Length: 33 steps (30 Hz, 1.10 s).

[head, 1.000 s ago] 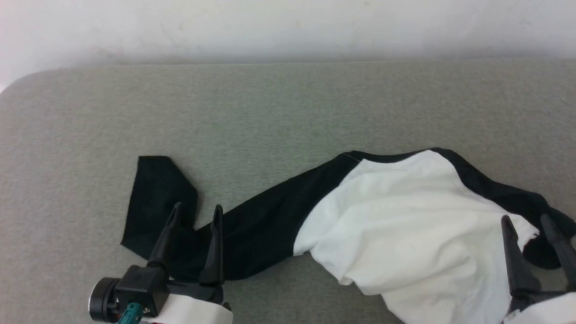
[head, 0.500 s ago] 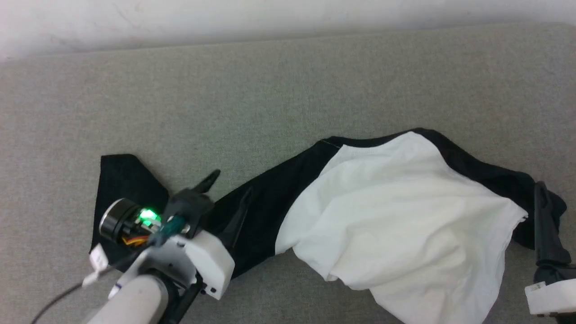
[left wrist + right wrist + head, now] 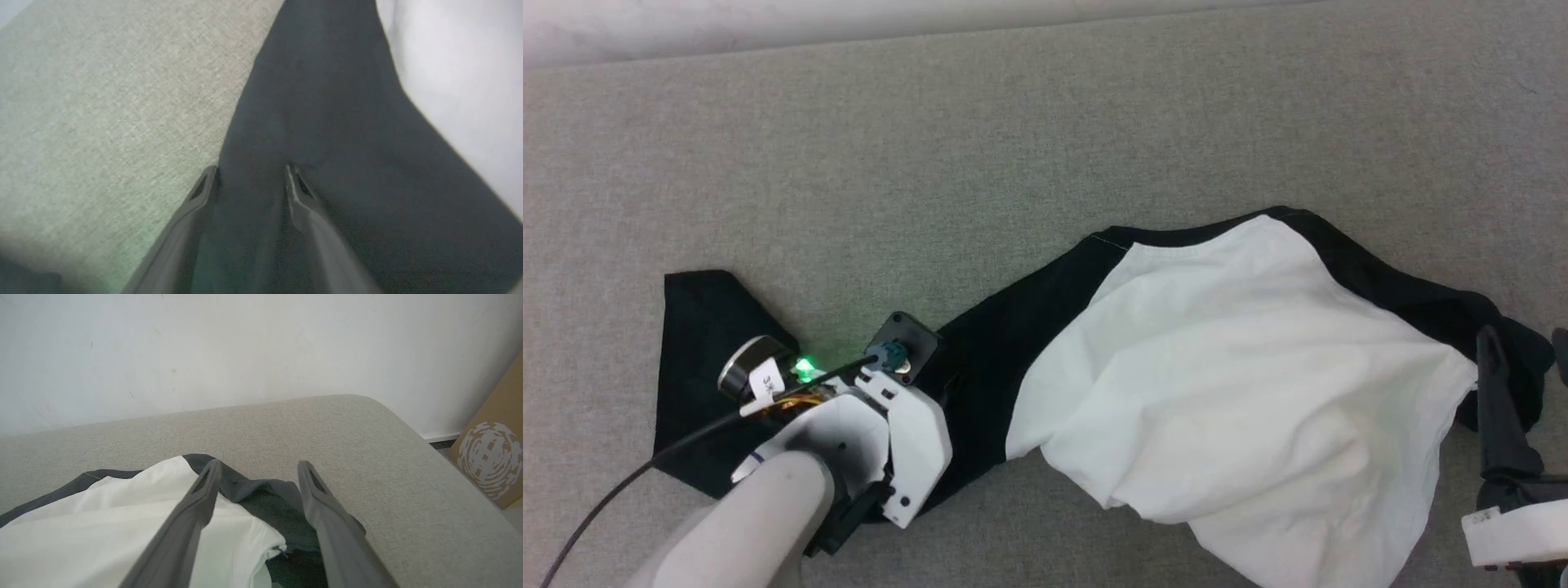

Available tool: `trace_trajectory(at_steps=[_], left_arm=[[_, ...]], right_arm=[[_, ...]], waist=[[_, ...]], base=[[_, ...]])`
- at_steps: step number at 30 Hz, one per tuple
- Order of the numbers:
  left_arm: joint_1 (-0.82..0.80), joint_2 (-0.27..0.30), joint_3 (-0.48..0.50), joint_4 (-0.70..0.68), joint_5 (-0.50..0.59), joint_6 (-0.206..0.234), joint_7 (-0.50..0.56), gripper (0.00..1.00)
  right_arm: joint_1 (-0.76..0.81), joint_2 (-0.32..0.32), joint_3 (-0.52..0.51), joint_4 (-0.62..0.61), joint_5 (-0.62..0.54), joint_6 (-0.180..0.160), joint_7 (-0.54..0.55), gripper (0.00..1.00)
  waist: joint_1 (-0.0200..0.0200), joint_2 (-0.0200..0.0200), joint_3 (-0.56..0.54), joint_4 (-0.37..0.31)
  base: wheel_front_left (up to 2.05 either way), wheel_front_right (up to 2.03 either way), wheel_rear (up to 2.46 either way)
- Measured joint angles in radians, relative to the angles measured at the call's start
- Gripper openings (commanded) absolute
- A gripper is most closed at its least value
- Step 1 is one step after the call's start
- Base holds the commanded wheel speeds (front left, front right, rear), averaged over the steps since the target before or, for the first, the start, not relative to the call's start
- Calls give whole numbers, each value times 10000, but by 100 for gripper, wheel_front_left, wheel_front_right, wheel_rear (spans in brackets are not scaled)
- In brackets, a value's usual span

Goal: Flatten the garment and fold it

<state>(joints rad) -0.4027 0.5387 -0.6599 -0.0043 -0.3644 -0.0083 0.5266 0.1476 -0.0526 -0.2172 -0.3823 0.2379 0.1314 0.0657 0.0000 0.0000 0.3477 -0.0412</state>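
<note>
A: Now, item one: the garment [image 3: 1241,392]?
B: You have it lying rumpled on the grey cushion [image 3: 1013,147], white body to the right, one black sleeve [image 3: 1005,351] stretched out left.
A: Item two: left gripper [image 3: 250,169]?
B: Fingers spread, tips at that sleeve's edge. They may be touching it, but your wrist view is blurred.
A: Item three: right gripper [image 3: 259,464]?
B: Fingers spread over the other sleeve [image 3: 265,498], bunched at the right end, gripping nothing.
</note>
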Motion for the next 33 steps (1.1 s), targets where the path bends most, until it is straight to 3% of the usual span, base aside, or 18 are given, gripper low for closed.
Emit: trace_trajectory(at_steps=[4, 8, 17, 18, 19, 20, 21, 26, 33], left_arm=[[-73, -311, 94, 117, -79, 38, -546, 0], [-77, -552, 918, 21, -546, 642, -1210, 0], [511, 711, 2993, -353, -600, 2245, -1946, 0], [812, 717, 3039, -353, -688, 2326, -1994, 16], [1112, 671, 3041, -347, -786, 2395, -2040, 40], [1393, 610, 3012, -341, -857, 2399, -2100, 49], [1640, 523, 3001, -332, -911, 2464, -2194, 100], [2019, -566, 3547, -554, -1438, 3020, -3835, 100], [2619, -1595, 4240, -2414, -1354, 3499, -6847, 100]], right_arm=[[-3, -2, -94, 25, -2, 0, 0, 100], [-19, 0, -105, 31, -8, 0, 15, 100], [-160, 0, -142, 12, -84, 0, 128, 100], [-160, 0, -157, 19, -84, 0, 130, 100], [-160, 0, -163, 27, -84, 0, 130, 100], [-160, -2, -157, 38, -86, 0, 140, 100], [-160, 0, -144, 58, -84, 0, 148, 100], [-158, 2, -29, 130, -84, 0, 247, 100], [-166, 4, -82, 71, -299, 0, 600, 100]], waist=[[1, 0, -59, 102], [2, 0, -214, 273], [0, 0, -351, 599], [1, 0, -333, 607], [1, 0, -318, 617], [0, 0, -301, 625], [0, 0, -281, 632], [0, 0, -286, 681], [0, 0, -588, 749]], base=[[0, 0, 0], [0, 0, 0], [0, 0, 0], [0, 0, 0], [0, 0, 0], [0, 0, 0], [0, 0, 0], [0, 0, 0], [0, 0, 0]])
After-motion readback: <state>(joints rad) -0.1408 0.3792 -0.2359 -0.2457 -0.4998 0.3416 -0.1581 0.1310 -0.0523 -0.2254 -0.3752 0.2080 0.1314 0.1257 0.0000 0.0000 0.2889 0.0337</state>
